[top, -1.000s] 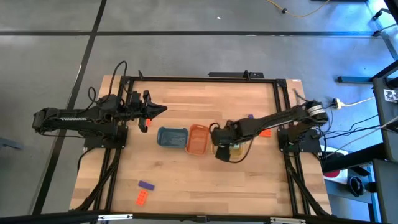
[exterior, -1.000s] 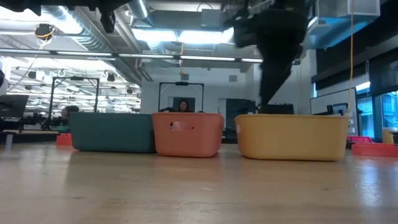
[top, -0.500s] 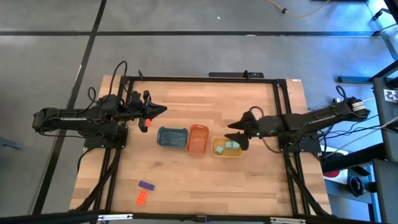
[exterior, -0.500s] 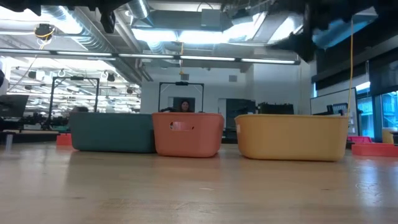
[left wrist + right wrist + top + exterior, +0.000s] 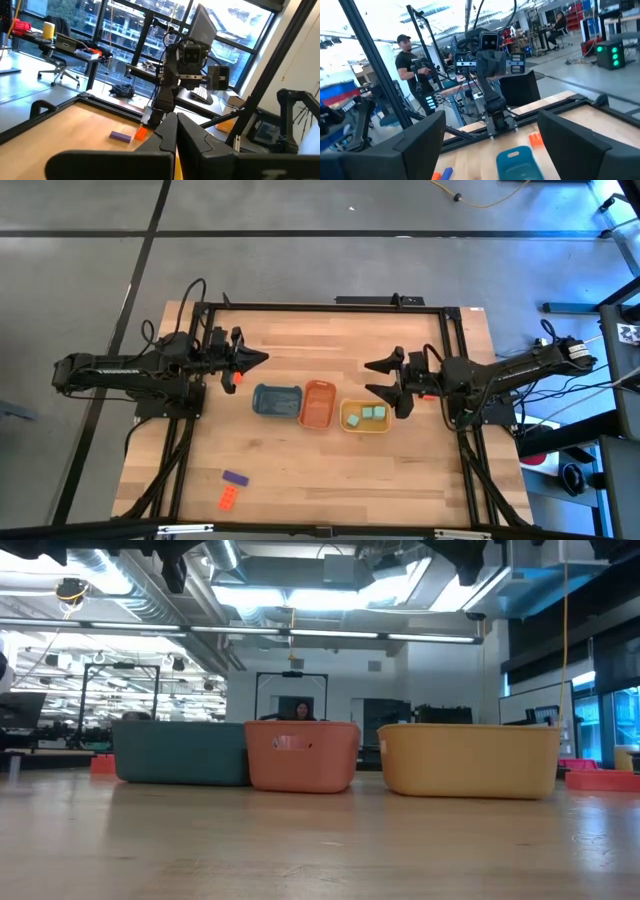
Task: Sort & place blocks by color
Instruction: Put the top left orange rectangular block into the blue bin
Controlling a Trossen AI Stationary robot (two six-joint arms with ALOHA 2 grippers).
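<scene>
so far, three mint green blocks are seen in the yellow tray mid-desk; purple and orange-red blocks remain near the front-left corner. right gripper is held released, empty; left gripper clenched, empty.

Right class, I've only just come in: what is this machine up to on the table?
It is sorting blocks by colour. The right end effector hangs open and empty beside the yellow tray, which holds mint green blocks. The left end effector waits shut at the table's left. A purple block and an orange-red block remain unsorted.
</scene>
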